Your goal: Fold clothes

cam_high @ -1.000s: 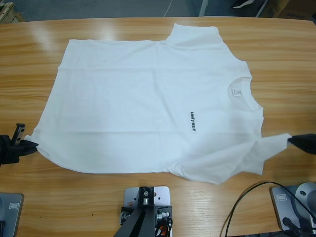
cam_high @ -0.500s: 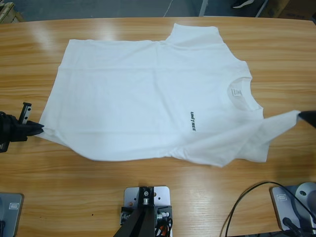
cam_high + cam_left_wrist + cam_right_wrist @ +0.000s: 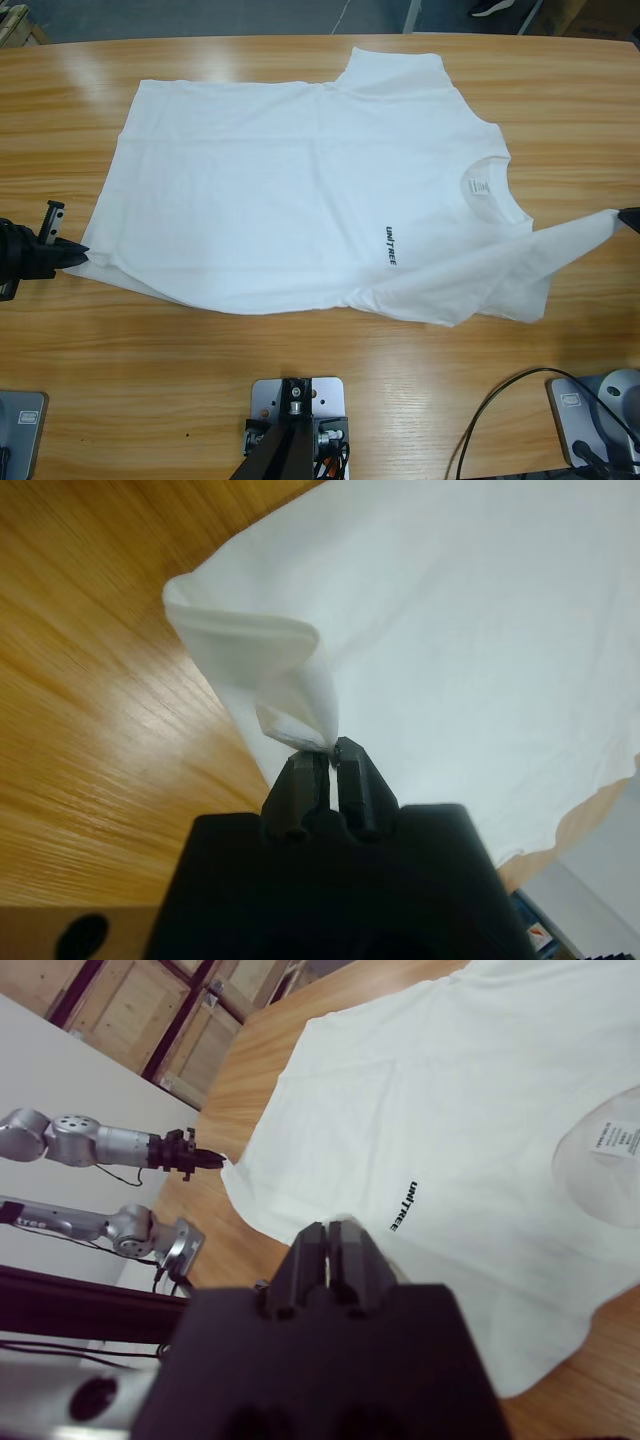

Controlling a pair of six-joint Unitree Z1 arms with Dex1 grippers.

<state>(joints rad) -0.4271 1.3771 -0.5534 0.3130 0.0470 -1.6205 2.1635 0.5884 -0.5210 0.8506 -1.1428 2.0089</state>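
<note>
From above, your white T-shirt [image 3: 310, 190] lies spread face up across the middle of the wooden worktop [image 3: 300, 350], collar [image 3: 490, 185] toward the right edge, hem toward the left edge, the dark chest lettering [image 3: 389, 246] readable near the middle. Your left hand [image 3: 72, 254], at the worktop's left edge, pinches the near hem corner; your right hand [image 3: 628, 217], at the right edge, has the near sleeve [image 3: 560, 245] drawn out taut, and the shirt's near edge is raised off the wood between them. Down your left wrist, the left hand [image 3: 330, 755] has its jaws closed on a bunched corner of the T-shirt [image 3: 480, 630], wood [image 3: 90, 680] showing to the side. Down your right wrist, the right hand [image 3: 335, 1235] has its jaws pressed together, the cloth at their tips hidden; beyond lie the T-shirt [image 3: 450, 1110], the lettering [image 3: 406, 1206], the neck label [image 3: 612, 1140], and the left hand [image 3: 205, 1159] at the far corner.
</note>
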